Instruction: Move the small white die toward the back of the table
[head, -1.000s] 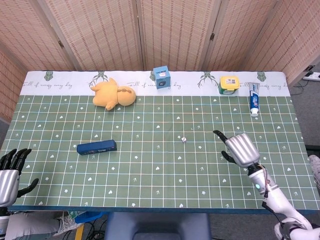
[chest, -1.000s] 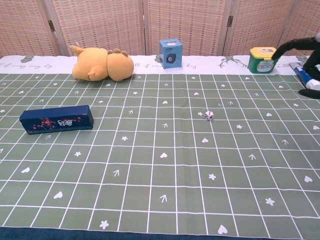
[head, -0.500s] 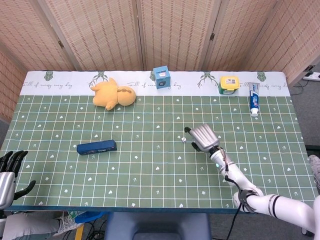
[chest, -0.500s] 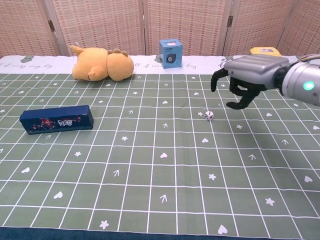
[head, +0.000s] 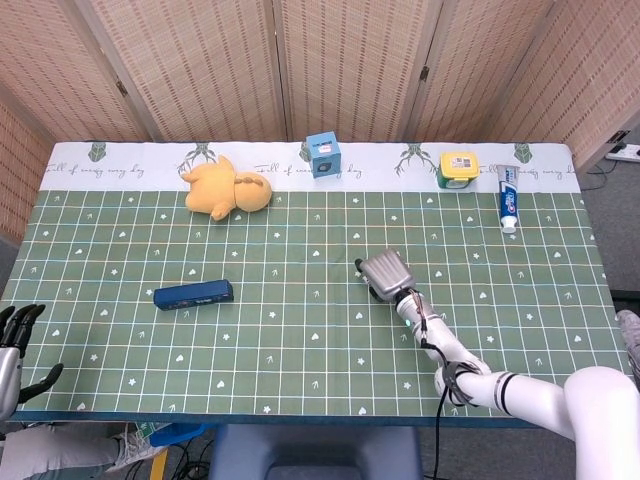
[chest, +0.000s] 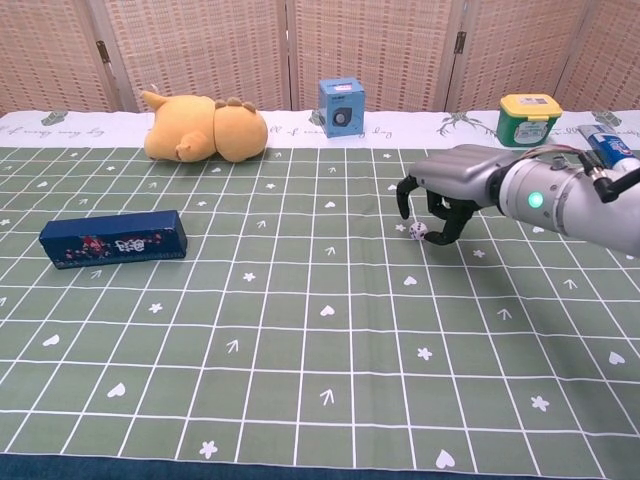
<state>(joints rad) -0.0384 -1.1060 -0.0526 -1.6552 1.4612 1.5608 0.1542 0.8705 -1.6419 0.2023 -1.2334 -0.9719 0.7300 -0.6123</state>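
**Right robot hand curled over the small die near the middle of the surface**

The small white die with dark dots (chest: 419, 231) lies on the green cloth with white grid lines that covers the surface (chest: 300, 330), a little right of the centre. The right robot hand (chest: 436, 196) hangs over it with the fingers (chest: 404, 196) bent downward around it. One fingertip is just beside the die on its right, but I cannot tell if it touches. The die rests on the cloth and the hand holds nothing. In the head view the same hand (head: 385, 274) covers the die, so it is not seen there.

The left robot hand (head: 14, 345) is at the front left corner, above the surface, with its dark fingers apart and nothing in them.

Along the back edge are a yellow plush toy (chest: 205, 130) toward the left, a small blue cardboard box (chest: 341, 106) in the middle, and a green tub with a yellow lid (chest: 527, 118) and a white and blue toothpaste tube (head: 509, 197) toward the right. A long dark blue box (chest: 113, 238) lies flat near the left edge.
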